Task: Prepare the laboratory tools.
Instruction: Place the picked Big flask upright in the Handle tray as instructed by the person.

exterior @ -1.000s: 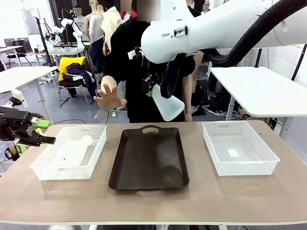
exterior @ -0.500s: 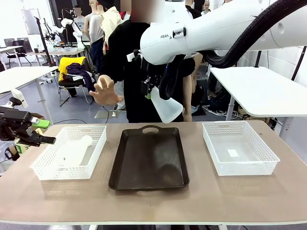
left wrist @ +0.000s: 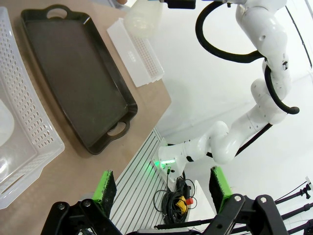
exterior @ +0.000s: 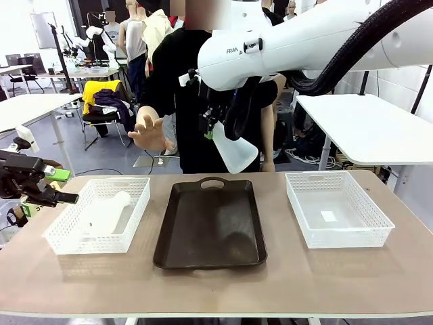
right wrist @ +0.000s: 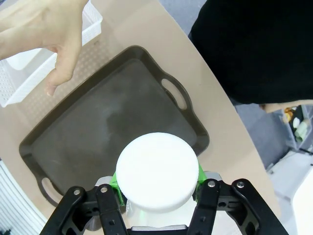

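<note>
Green pads of the right gripper are clamped on either side of a frosted-white flask, gripped at its narrow neck. In the front view this gripper is held high over the table, and the held flask hangs tilted below it, wide end lowest, above the far, handled end of the dark brown tray. No contact between flask and tray is observed; the two are well apart. From the right wrist, the tray is seen lying bare beneath the flask's round end.

The left gripper is recorded off the table's left edge, just beside the left white mesh basket. Its jaws are spread wide in the left wrist view and nothing is gripped between them.

A second flask is noted lying on its side inside the left basket, neck toward the far side. The right white mesh basket stands to the right of the tray; only a small pale patch is seen on its floor.

A person's hand is raised — fingers spread, palm open — beyond the table's far edge, near the held flask but apart from it. From the right wrist, the same hand appears over the basket and the table beside the tray.
</note>
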`<state>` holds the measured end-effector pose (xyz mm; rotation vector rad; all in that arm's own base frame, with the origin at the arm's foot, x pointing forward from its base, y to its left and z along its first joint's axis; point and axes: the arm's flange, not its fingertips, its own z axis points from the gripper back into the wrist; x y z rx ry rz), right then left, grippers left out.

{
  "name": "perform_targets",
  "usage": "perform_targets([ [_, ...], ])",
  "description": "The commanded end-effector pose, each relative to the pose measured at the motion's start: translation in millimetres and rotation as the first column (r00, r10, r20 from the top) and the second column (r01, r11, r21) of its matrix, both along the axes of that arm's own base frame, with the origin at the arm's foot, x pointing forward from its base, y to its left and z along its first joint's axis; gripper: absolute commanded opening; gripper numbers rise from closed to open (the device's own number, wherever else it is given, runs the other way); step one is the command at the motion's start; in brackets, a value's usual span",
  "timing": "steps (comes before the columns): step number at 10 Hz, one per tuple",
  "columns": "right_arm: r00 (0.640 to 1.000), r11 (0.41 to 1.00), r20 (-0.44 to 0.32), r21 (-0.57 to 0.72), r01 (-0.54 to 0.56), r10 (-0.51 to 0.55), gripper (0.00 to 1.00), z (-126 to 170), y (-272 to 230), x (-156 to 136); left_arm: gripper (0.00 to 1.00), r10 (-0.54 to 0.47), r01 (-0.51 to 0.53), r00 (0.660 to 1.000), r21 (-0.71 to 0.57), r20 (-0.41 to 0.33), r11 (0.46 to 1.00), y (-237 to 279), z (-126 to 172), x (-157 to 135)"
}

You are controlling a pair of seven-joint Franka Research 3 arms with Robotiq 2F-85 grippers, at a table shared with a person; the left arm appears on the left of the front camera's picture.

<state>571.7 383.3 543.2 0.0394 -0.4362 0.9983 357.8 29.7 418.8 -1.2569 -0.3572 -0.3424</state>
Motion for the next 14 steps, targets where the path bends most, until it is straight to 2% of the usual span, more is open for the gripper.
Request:
perform_targets([
  [1,1.0,1.0,0.005,-0.004,0.004,-0.004,0.0,1.2,-1.2,-1.1,1.0,0.002,-0.002,1.0,-0.012,0.01,1.0,1.0,1.1,0.0],
  [14,1.0,1.0,0.005,-0.004,0.004,-0.004,0.0,1.2,-1.2,-1.1,1.0,0.002,-0.002,1.0,-0.012,0.01,1.0,1.0,1.1,0.0],
])
